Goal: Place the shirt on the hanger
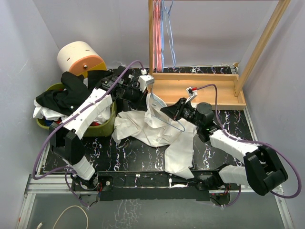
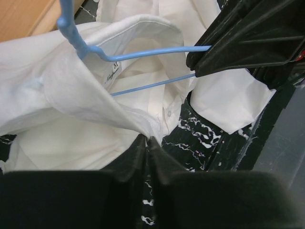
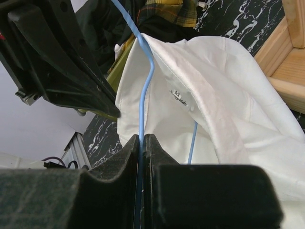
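Note:
The white shirt (image 1: pixel 157 130) lies crumpled on the black marbled table, collar end lifted. My left gripper (image 1: pixel 147 97) is shut on a fold of shirt fabric (image 2: pixel 57 95) by the button placket, pinched at the fingertips (image 2: pixel 147 139). The light-blue wire hanger (image 1: pixel 177 125) runs inside the open collar; its hook (image 2: pixel 71 28) rises at upper left and one arm (image 2: pixel 143 52) crosses the neck label. My right gripper (image 1: pixel 167 110) is shut on the hanger wire (image 3: pixel 145 86), which passes straight between its jaws (image 3: pixel 142 139). The shirt collar (image 3: pixel 214 95) drapes over the hanger.
A green basket (image 1: pixel 107 125) with a black garment (image 1: pixel 71 93) stands at the left. Behind it sits a round cream and orange object (image 1: pixel 78 58). A wooden rack (image 1: pixel 200 88) with pink hangers (image 1: pixel 156 33) stands at the back right.

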Controlling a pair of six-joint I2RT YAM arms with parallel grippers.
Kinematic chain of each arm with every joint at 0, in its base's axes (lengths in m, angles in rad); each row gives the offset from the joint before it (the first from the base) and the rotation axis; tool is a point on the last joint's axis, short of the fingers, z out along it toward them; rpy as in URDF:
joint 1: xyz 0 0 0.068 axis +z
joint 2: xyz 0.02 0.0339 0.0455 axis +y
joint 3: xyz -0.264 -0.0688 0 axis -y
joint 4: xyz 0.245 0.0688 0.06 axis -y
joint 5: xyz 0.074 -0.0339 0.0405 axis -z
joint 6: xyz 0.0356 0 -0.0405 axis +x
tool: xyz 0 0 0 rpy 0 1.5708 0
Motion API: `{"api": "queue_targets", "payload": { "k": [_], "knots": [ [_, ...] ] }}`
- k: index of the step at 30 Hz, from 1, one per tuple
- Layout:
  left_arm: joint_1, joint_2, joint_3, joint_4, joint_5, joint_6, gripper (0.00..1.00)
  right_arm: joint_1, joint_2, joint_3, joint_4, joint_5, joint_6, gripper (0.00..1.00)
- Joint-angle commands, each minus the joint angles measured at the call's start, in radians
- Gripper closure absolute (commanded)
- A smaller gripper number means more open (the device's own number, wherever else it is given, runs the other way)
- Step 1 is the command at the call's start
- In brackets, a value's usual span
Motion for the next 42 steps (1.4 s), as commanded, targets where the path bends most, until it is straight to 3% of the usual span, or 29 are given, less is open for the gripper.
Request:
{"api": "queue_targets", "payload": {
  "k": [1,3,4,6,9,14,17,22,27,29,32,33,36,39,42],
  "knots": [
    [-0.003,-0.057,-0.001,0.005,0.02,0.003,0.8,-0.01,0.03,0.005,0.162,-0.002,0.033,0.92],
    [-0.003,-0.054,0.018,0.005,-0.008,0.0,0.32,-0.009,0.043,-0.01,0.187,-0.005,0.042,0.92],
    [-0.002,-0.051,0.029,0.006,-0.035,-0.002,0.2,-0.008,0.048,-0.02,0.196,-0.005,0.042,0.92],
    [0.012,-0.048,0.049,0.005,-0.078,0.008,0.12,-0.009,0.06,-0.034,0.207,-0.012,0.04,0.92],
    [0.109,-0.042,0.062,0.014,0.004,0.042,0.1,-0.009,0.08,-0.052,0.223,-0.034,0.025,0.92],
    [0.345,-0.005,0.038,0.033,0.522,0.144,0.12,-0.008,0.103,-0.085,0.25,-0.04,0.005,0.92],
    [0.39,0.022,0.016,0.002,0.655,0.301,0.13,-0.009,0.117,-0.102,0.274,-0.046,-0.001,0.92],
    [0.373,0.123,0.102,-0.171,0.652,0.657,0.14,-0.009,0.133,-0.132,0.317,-0.056,0.0,0.92],
    [0.356,0.215,0.153,-0.13,0.602,0.775,0.2,-0.008,0.144,-0.138,0.326,-0.058,-0.009,0.92],
    [0.354,0.244,0.163,-0.099,0.595,0.816,0.28,-0.008,0.147,-0.138,0.326,-0.055,-0.012,0.92],
    [0.354,0.277,0.17,-0.042,0.593,0.854,0.53,-0.008,0.145,-0.136,0.324,-0.047,-0.012,0.92],
    [0.354,0.287,0.175,-0.029,0.597,0.86,0.56,-0.008,0.144,-0.135,0.322,-0.045,-0.011,0.92],
    [0.352,0.338,0.235,-0.091,0.62,0.946,0.52,-0.008,0.144,-0.128,0.313,-0.042,-0.014,0.92],
    [0.335,0.409,0.341,-0.299,0.613,1.153,0.37,-0.008,0.144,-0.123,0.307,-0.038,-0.016,0.92],
    [0.312,0.487,0.437,-0.503,0.575,1.348,0.29,-0.008,0.143,-0.121,0.306,-0.038,-0.016,0.92]
  ]
}}
